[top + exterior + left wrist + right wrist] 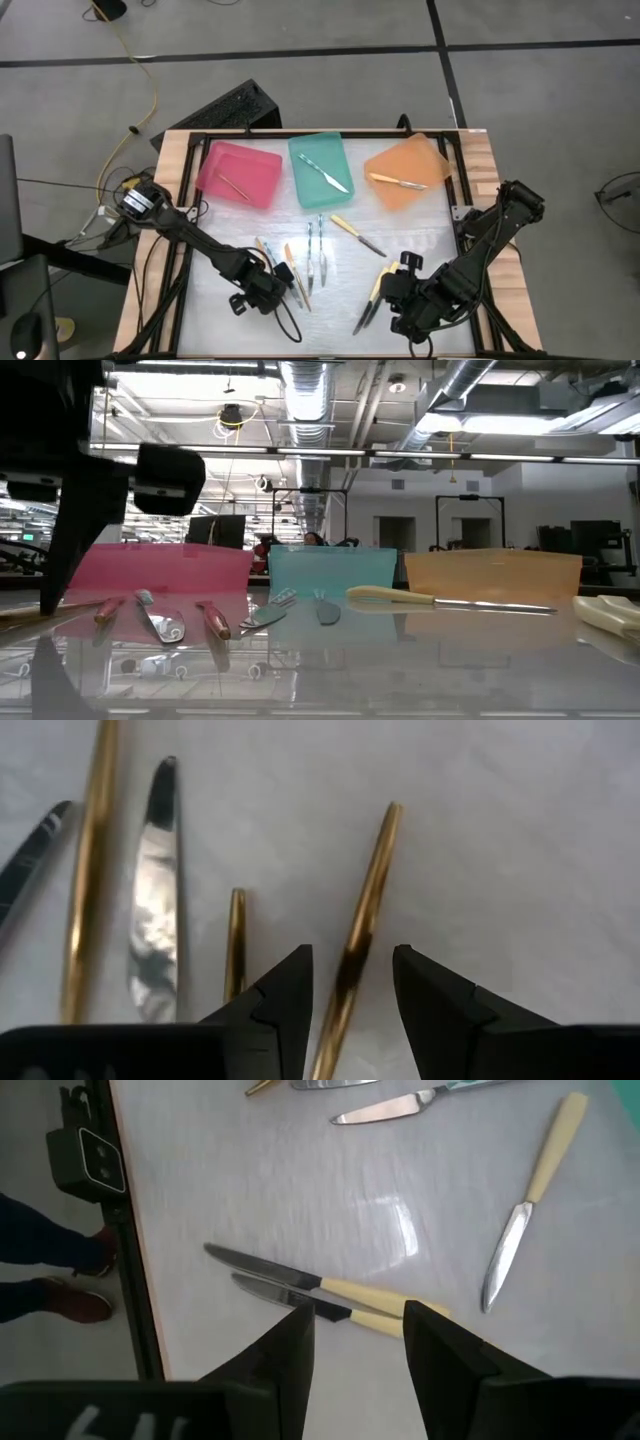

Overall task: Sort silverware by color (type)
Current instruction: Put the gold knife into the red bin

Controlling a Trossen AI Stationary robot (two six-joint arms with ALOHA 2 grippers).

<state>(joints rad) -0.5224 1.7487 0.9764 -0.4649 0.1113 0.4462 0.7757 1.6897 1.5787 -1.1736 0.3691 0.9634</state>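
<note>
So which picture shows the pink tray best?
The high view: it looks straight down on the whole shallow pink plastic tray, with one slim utensil lying inside. The low view shows only its front wall, side on. Neither wrist view shows it.

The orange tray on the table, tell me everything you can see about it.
The orange tray is a shallow, rounded-corner rectangle of what looks like translucent orange plastic. It sits flat at the far right of the row of three trays, turned slightly askew and apart from the teal tray beside it. One utensil with a pale yellow handle and a silvery end lies across its floor. Neither gripper touches it.
</note>
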